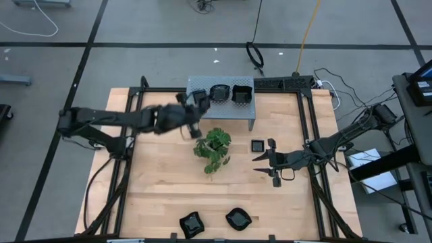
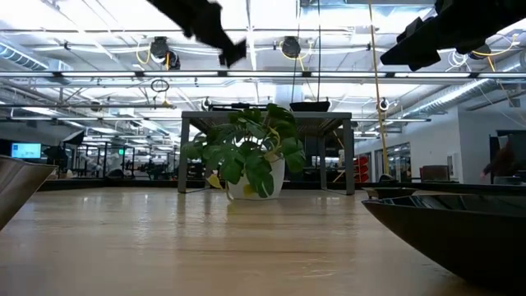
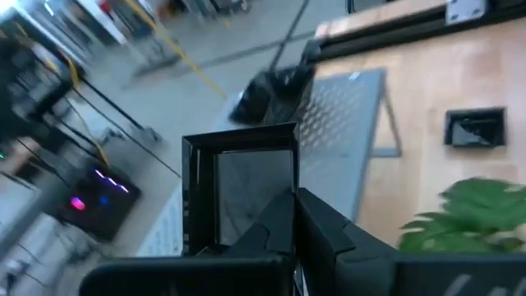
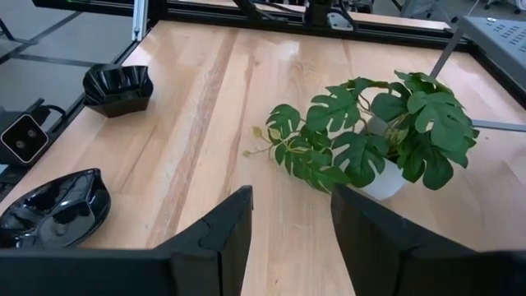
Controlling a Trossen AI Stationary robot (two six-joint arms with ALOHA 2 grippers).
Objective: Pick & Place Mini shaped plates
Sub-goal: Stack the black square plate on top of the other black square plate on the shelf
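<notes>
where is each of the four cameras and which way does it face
High view: above the table, looking straight down; both arms, left gripper holding a square plate over the shelf, right gripper open.
Low view: table height, looking level at the plant; arms overhead.
Left wrist view: over the shelf; own fingers grip the square plate.
Right wrist view: faces the plant; own fingers apart.
All four show the plant.

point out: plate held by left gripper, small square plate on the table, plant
held square plate [image 3: 246,193], left wrist view, its flat inside
small square plate [image 1: 257,145], high view, its centre
plant [image 4: 386,136], right wrist view, leaves over the white pot
</notes>
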